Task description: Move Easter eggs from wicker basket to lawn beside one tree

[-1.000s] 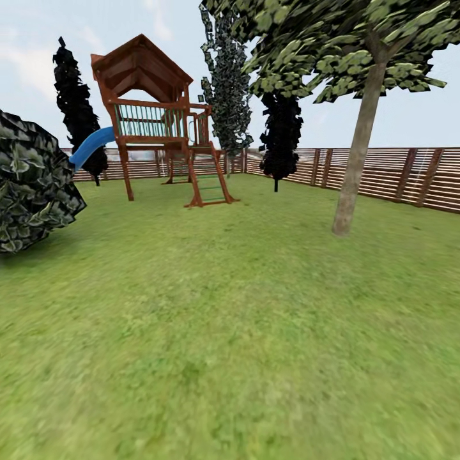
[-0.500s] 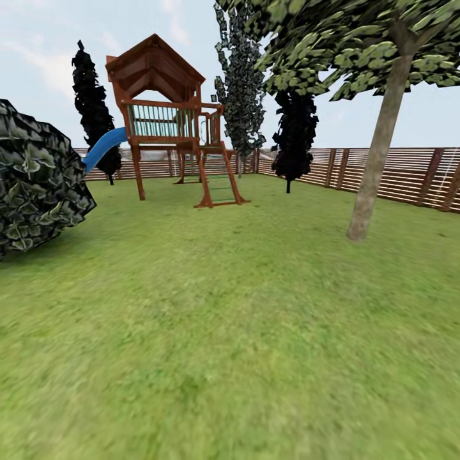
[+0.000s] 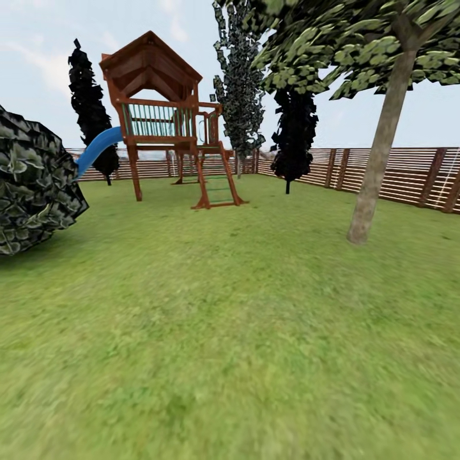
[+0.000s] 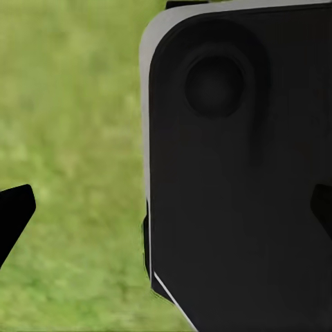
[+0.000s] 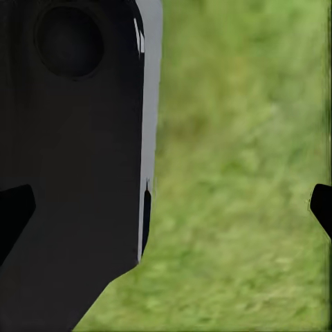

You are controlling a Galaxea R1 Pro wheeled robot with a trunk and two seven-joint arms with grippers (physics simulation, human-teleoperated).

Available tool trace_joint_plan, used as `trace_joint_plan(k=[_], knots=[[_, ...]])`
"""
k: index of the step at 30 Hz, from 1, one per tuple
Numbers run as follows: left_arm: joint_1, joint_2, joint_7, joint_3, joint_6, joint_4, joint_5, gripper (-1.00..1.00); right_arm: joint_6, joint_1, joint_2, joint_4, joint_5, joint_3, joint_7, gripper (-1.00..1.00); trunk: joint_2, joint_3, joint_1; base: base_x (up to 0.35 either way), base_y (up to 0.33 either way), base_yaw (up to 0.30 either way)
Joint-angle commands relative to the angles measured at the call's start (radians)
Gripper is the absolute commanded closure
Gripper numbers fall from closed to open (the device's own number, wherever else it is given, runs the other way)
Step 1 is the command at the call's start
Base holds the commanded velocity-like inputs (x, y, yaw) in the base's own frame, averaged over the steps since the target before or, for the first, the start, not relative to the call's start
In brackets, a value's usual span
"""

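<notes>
The lawn (image 3: 230, 332) stretches ahead as flat green grass. A tree (image 3: 378, 160) with a slim pale trunk and a green-white mottled crown stands at the right, in front of the garden's brown slat fence (image 3: 402, 176). The Easter eggs and the wicker basket are out of view. In the left wrist view my left gripper (image 4: 166, 211) is open, its dark fingertips (image 4: 12, 214) far apart at the picture's edges. My right gripper (image 5: 168, 207) is open too, with its fingertips (image 5: 14, 211) wide apart and nothing between them. Both hang over grass beside a black panel of my own body.
A wooden play tower (image 3: 163, 115) with a blue slide (image 3: 96, 148) and a ladder stands at the back left. A dark leafy bush (image 3: 32, 185) bulges in from the left edge. Near-black conifers (image 3: 294, 134) rise along the fence.
The whole head view has shifted: the tower, the conifers and the tree sit further right and a little larger than a second ago, so the camera has moved. Nothing else differs.
</notes>
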Motion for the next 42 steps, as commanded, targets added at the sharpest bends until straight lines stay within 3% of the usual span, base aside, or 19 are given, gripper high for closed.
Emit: trace_joint_plan(k=[1,42], knots=[[0.001,0.000,0.000,0.001,0.001,-0.002,-0.001,-1.00,0.000,-0.001,0.000,0.001,0.008,-0.001,-0.001,-1.00,0.000,-0.001,0.001,0.294,-0.149,0.000],[0.000,0.000,0.000,0.001,0.001,-0.002,0.000,-1.00,0.002,-0.001,0.000,0.001,0.008,-0.001,-0.001,-1.00,0.000,-0.001,0.001,0.294,-0.149,0.000]])
